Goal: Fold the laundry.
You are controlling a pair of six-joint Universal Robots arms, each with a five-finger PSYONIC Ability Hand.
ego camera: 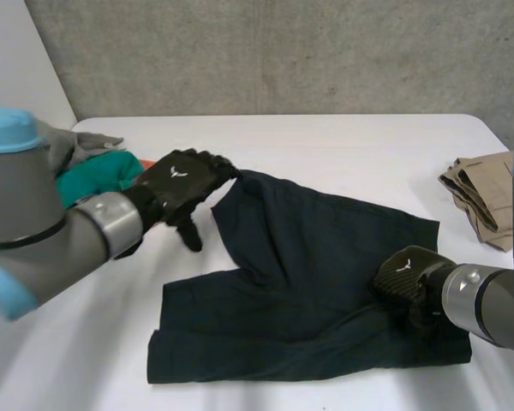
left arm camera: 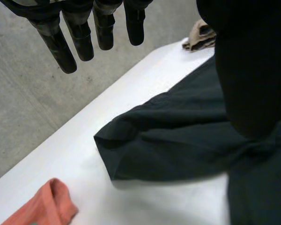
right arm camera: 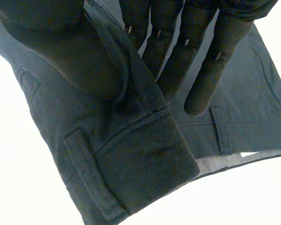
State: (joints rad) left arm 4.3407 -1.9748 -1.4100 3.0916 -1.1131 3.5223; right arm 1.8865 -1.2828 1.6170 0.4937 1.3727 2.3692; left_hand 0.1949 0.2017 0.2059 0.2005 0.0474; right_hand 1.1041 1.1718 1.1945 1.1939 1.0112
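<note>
— Where are your shorts right now?

— Your dark shorts [ego camera: 308, 282] lie spread over the middle of the white table [ego camera: 343, 141]. The waist is toward the right edge. One leg reaches to the far left and the other runs along the near edge.

— And your right hand?

— Your right hand [ego camera: 407, 276] is on the waist end, toward the table's near-right corner. In its wrist view the waistband [right arm camera: 140, 159], belt loop [right arm camera: 86, 168] showing, is turned up between the thumb [right arm camera: 51, 37] and the straight fingers [right arm camera: 196, 70]. It's pinched there, so that hand has hold of the cloth.

— Left hand?

— Your left hand [ego camera: 184, 181] hangs at the end of the far leg, toward the table's left edge. Its wrist view shows the fingers [left arm camera: 79, 37] straight and a little apart, with nothing between them. The leg's hem [left arm camera: 107, 140] lies on the table out past the fingertips.

— What else is on the table?

— By the far-left corner there's a heap with a grey cloth [ego camera: 86, 141], a teal cloth [ego camera: 94, 180] and an orange cloth [left arm camera: 42, 208] near the left hand. A folded beige garment [ego camera: 480, 197] sits at the right edge, apart from the shorts.
</note>
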